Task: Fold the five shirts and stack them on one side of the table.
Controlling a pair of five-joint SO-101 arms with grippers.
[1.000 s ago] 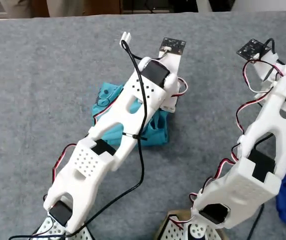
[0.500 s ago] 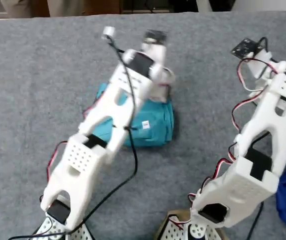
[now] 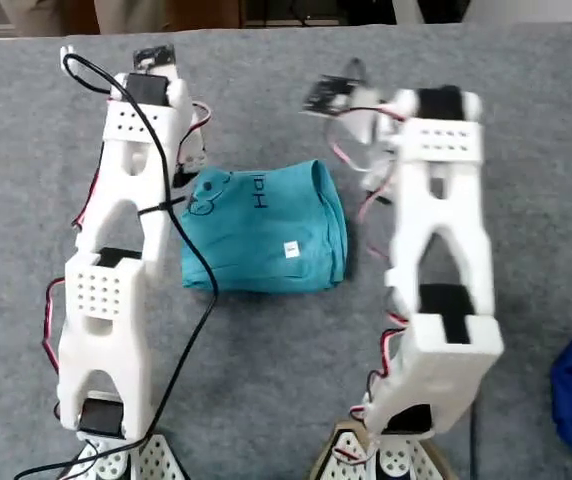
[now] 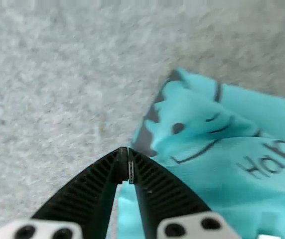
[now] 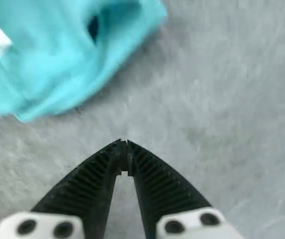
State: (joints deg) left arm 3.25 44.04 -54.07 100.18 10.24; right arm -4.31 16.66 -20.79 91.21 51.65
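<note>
two closed, empty grippers flanked the folded teal shirt [image 3: 266, 235]: the left gripper [image 4: 128, 169] at its printed corner, the right gripper [image 5: 128, 162] near the opposite edge. we feared a closed tip dragging the cloth could undo the fold.

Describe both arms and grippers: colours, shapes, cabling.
The left arm and right arm are white plastic shells with grids of small holes, black servos and red, white and black wiring. A long black cable runs along the left arm. The left gripper and right gripper have black ribbed fingers tapering to a point, on white bases with dark screw holes.
</note>
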